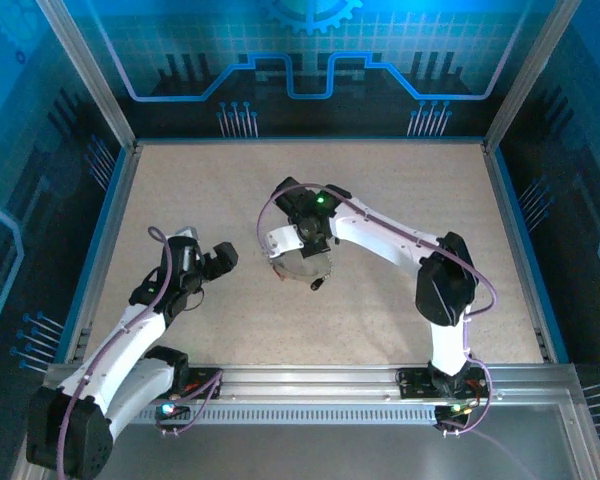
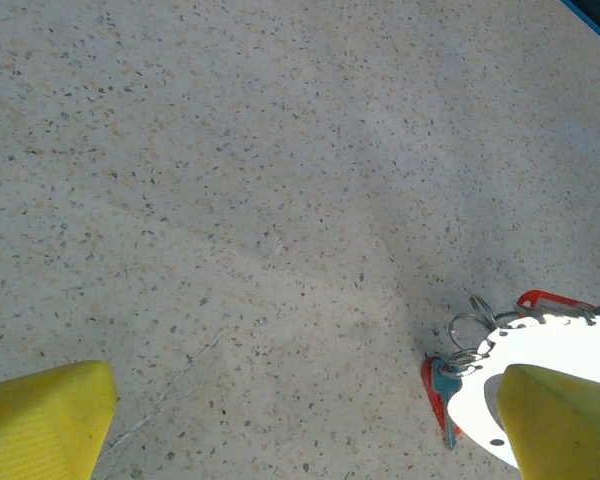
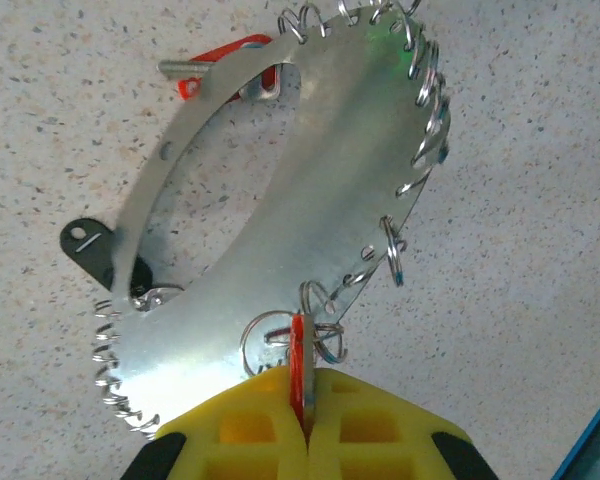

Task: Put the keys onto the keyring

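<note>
While your left end effector (image 2: pixel 300 435) hangs wide open, your right end effector (image 3: pixel 305 405) pinches a red key (image 3: pixel 299 352) at the keyring (image 3: pixel 280 200) edge.

Keyring (image 3: pixel 330 200), flat silver crescent plate, small wire loops along outer edge, red-headed key (image 3: pixel 300 360) edge-on at near rim, second red key (image 3: pixel 230 48) beneath far end

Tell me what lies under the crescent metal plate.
A red-headed key and a black tab poke out from under the plate; their covered parts, and anything else beneath, cannot be seen.
</note>
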{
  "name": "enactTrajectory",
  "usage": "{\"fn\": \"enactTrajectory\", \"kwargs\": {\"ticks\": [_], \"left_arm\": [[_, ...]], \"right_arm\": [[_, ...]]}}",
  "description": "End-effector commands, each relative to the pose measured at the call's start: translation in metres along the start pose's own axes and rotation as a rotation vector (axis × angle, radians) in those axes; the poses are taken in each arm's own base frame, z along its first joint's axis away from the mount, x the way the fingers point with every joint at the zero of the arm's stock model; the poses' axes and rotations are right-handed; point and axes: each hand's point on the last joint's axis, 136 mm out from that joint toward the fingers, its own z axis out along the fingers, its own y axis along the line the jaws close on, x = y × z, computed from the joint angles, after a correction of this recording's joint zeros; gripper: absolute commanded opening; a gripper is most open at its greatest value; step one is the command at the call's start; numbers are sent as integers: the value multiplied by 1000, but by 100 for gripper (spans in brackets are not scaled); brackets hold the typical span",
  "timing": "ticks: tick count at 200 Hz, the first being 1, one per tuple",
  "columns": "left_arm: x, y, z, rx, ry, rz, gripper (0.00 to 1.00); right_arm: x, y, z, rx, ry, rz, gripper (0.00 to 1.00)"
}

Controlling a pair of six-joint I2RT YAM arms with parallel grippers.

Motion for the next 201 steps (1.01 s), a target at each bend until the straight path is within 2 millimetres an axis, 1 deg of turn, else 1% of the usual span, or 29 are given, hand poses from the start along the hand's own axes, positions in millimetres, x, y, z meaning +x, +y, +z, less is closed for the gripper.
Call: {"fn": "enactTrajectory", "kwargs": {"ticks": [1, 25, 42, 57, 101, 121, 135, 142, 154, 178, 195, 201], "left_arm": [[-3, -5, -1, 22, 7, 13, 99], [0, -4, 1, 21, 18, 17, 99], [3, -4, 2, 24, 28, 11, 99], [5, -3, 3, 25, 38, 0, 99], [7, -5, 5, 34, 50, 10, 99], [10, -10, 8, 64, 67, 17, 99], [14, -18, 11, 104, 91, 31, 99], [16, -20, 12, 118, 104, 35, 99], [19, -21, 15, 115, 124, 43, 99], [20, -21, 17, 108, 128, 68, 99], [20, -23, 18, 112, 131, 76, 99], [20, -23, 19, 110, 132, 77, 99]], "right_arm": [[2, -15, 10, 4, -19, 13, 0], [16, -22, 22, -11, 2, 32, 0], [25, -23, 29, -33, 8, 51, 0], [34, -17, 35, -78, 17, 71, 0], [71, 1, 60, -170, 53, 162, 0], [89, 3, 68, -195, 71, 220, 0], [102, 6, 72, -214, 92, 250, 0], [108, 8, 74, -225, 105, 259, 2], [119, 14, 77, -242, 124, 281, 9], [136, 27, 83, -279, 139, 342, 11], [152, 35, 92, -266, 179, 365, 17], [160, 34, 95, -238, 207, 375, 18]]}}
